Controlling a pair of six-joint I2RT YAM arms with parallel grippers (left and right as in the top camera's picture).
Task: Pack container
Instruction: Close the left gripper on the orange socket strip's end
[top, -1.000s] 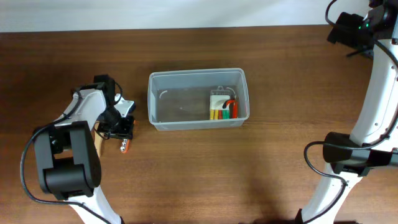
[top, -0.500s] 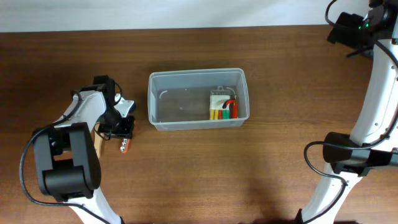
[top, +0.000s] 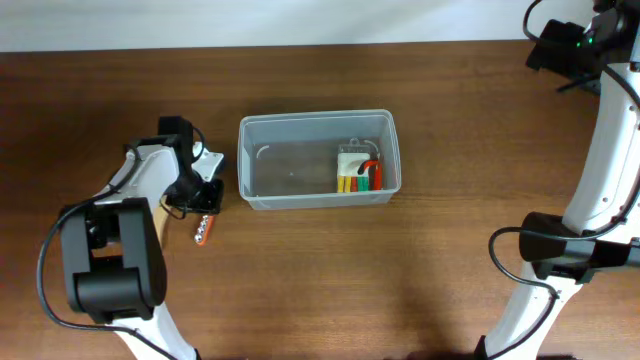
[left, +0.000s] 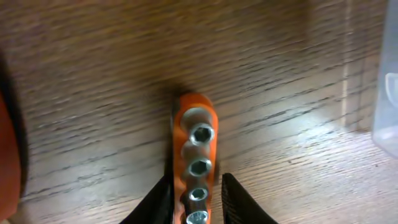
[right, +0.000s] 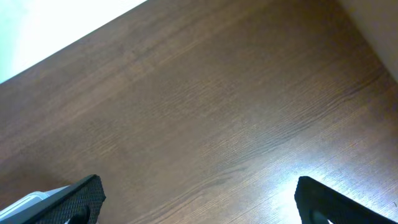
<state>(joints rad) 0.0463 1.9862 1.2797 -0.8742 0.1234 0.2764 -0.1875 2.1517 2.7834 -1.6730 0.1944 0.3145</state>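
My left fingers (left: 157, 204) straddle an orange socket rail (left: 198, 140) lying on the desk (top: 420, 260). They are narrowly parted, and I cannot tell whether they pinch it. The container (top: 290, 168) sits just right of them. My 2 right fingers (right: 74, 196) gape wide and empty at the far right.

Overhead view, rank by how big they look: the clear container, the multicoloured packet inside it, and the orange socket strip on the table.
1. container: largest by far.
2. multicoloured packet: takes up only the tub's right end.
3. orange socket strip: smallest, a thin sliver.
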